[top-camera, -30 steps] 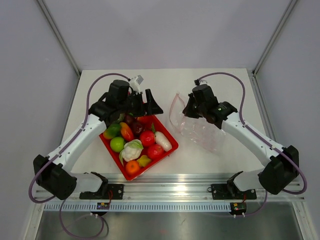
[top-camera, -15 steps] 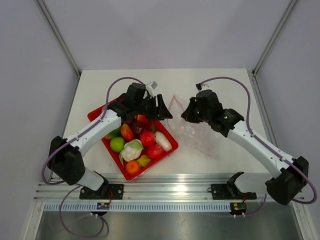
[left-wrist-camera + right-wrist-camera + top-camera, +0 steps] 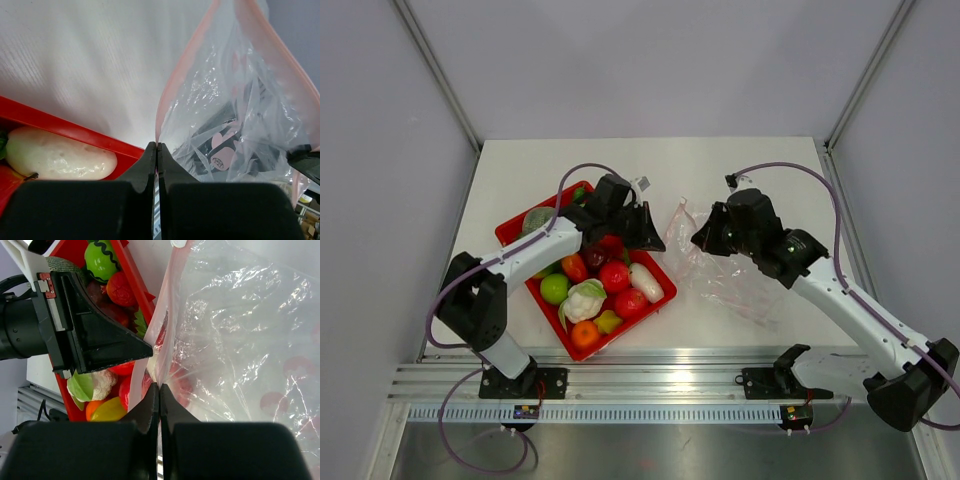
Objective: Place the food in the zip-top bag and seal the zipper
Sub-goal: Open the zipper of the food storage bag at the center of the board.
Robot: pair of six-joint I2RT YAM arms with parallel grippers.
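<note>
The food [image 3: 588,292], glossy toy fruits and vegetables, fills a red tray [image 3: 510,228]. Right of it lies the clear zip-top bag [image 3: 730,275], its mouth toward the tray. My left gripper [image 3: 658,241] is shut on one lip of the pink zipper [image 3: 186,62], pinched at the fingertips [image 3: 150,152]. The right gripper [image 3: 699,240] is shut on the opposite lip of the bag [image 3: 235,340], just beside the left one. A white radish [image 3: 55,155] lies in the tray next to the left jaws. In the right wrist view the left gripper [image 3: 150,347] points at the zipper [image 3: 169,310].
The tray's near corner [image 3: 595,352] almost reaches the metal rail [image 3: 660,380] at the table's front edge. Grey walls stand left, right and behind. Purple cables [image 3: 790,172] loop above both arms. White tabletop [image 3: 650,165] shows behind the tray and bag.
My left arm swung right from above the tray to the bag's mouth and its jaws shut on the zipper lip. The right arm shifted slightly toward the front, still holding the bag.
</note>
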